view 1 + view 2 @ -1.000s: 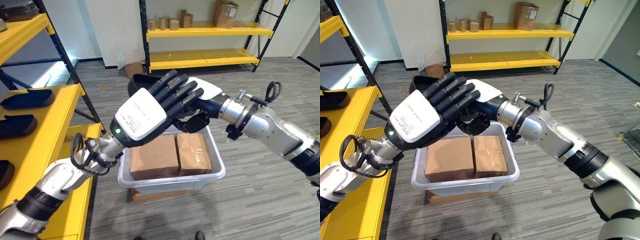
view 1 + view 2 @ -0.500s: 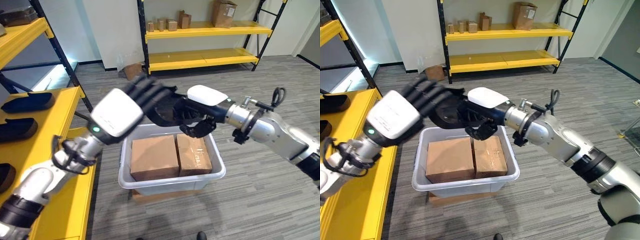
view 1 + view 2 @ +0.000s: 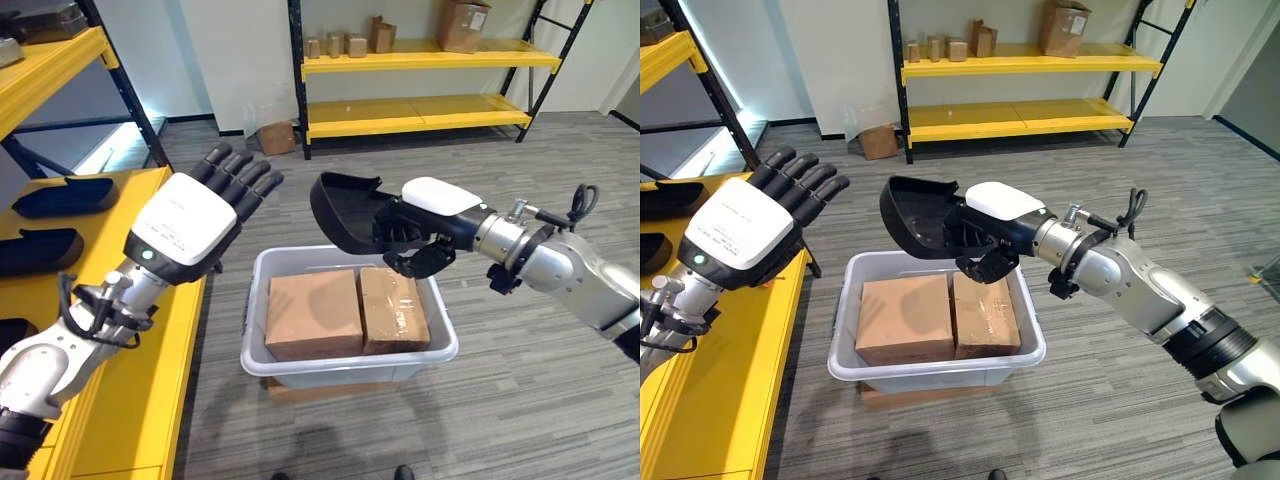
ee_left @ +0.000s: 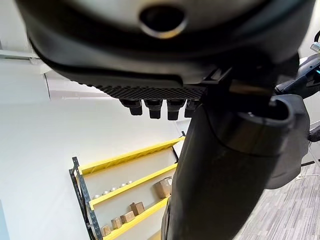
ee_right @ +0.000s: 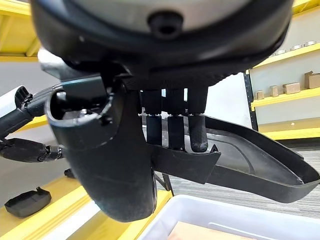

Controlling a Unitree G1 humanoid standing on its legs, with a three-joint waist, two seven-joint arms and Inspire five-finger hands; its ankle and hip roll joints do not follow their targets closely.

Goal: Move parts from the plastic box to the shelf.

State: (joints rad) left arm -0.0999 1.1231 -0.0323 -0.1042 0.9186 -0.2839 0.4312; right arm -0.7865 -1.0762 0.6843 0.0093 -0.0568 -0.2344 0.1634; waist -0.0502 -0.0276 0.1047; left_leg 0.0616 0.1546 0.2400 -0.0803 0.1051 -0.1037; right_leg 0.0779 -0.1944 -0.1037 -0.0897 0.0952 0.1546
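A black curved plastic part [image 3: 343, 208] hangs in the air above the back rim of the grey plastic box [image 3: 430, 360], with my right hand [image 3: 430, 215] shut on its edge; the right wrist view shows the part [image 5: 260, 162] pinched between fingers and thumb. The box holds two brown cardboard cartons [image 3: 312, 316]. My left hand [image 3: 190, 225] is raised, open and apart from the part, over the edge of the yellow shelf [image 3: 110, 400] on the left. Several similar black parts [image 3: 62, 195] lie on that shelf.
A yellow rack [image 3: 420, 110] with small cartons stands at the far wall. A brown box [image 3: 274, 137] sits on the floor by it. Grey floor lies to the right of the plastic box.
My left hand has moved away from the black part and swung left toward the yellow shelf. The right hand still holds the part, now a little further right.
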